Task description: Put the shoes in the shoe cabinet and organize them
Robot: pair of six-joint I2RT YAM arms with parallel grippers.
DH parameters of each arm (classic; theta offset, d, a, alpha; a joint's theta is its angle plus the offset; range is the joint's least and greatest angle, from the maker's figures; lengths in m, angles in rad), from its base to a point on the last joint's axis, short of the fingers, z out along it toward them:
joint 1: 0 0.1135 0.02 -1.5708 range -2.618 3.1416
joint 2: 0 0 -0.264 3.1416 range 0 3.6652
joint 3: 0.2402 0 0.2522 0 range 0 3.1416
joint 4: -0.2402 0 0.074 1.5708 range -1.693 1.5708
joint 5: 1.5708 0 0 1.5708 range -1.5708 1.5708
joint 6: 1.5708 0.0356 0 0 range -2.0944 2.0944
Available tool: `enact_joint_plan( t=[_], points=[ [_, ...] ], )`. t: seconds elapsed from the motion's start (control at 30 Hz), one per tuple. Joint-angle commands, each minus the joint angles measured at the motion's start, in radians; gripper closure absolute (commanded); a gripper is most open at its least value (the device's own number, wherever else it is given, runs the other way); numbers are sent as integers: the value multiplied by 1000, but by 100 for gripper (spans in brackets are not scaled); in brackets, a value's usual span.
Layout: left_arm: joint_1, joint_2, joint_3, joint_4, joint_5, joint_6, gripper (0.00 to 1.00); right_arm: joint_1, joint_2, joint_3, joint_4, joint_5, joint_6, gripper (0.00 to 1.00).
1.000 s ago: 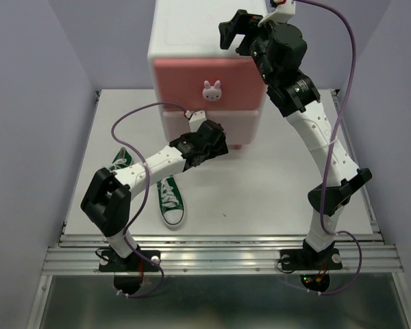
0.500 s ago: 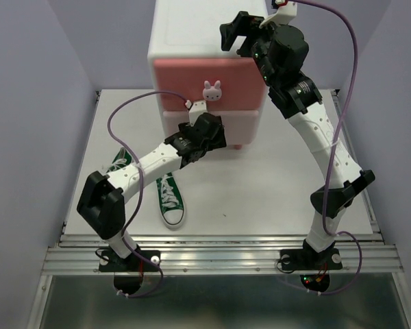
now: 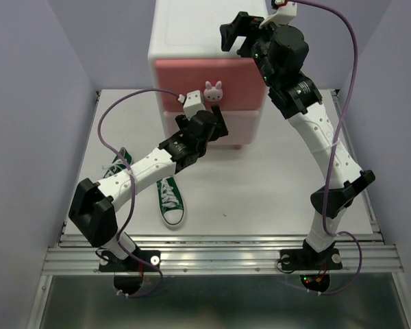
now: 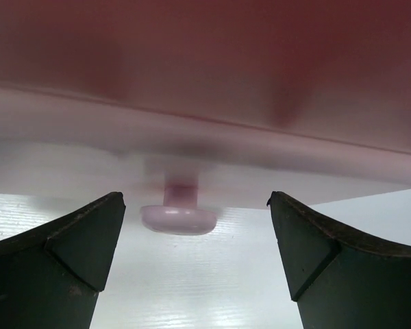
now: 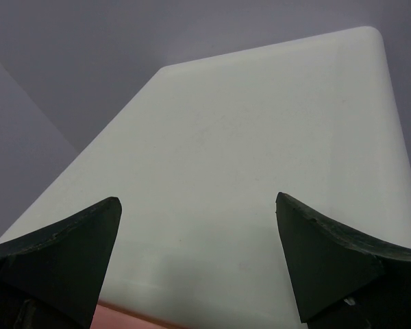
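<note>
The shoe cabinet (image 3: 185, 31) stands at the back of the table, both drawers shut. Its upper pink drawer front (image 3: 185, 79) carries a bunny knob (image 3: 212, 90). My left gripper (image 3: 218, 118) is open, just short of the paler lower drawer front (image 3: 245, 127). In the left wrist view a pale knob on a short stem (image 4: 178, 218) sits between the open fingers of the left gripper (image 4: 195, 205), untouched. My right gripper (image 3: 231, 33) hovers open over the cabinet's white top (image 5: 260, 137). One green shoe (image 3: 170, 201) lies near the left arm, another (image 3: 120, 163) partly behind it. The red shoes are out of view.
The white table (image 3: 260, 185) lies in front of the cabinet and to its right. Lilac walls close in both sides. A metal rail (image 3: 219, 257) runs along the near edge by the arm bases.
My left arm has stretched forward and up, bringing its gripper higher in front of the lower drawer. The right arm has barely moved.
</note>
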Motion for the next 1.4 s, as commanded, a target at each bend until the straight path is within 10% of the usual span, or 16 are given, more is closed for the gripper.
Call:
enact_joint_plan(
  t=[0.0,0.9,1.37],
  points=[
    [-12,13,-68,56,-25,-36,1,-14,64,-67,-203,36,36,0],
    [-57,92,-189,313,-161,53,2,-14,74,-69,-207,14,61,0],
    [-20,129,-103,343,-183,68,18,-14,57,-92,-218,-6,82,0]
  ],
)
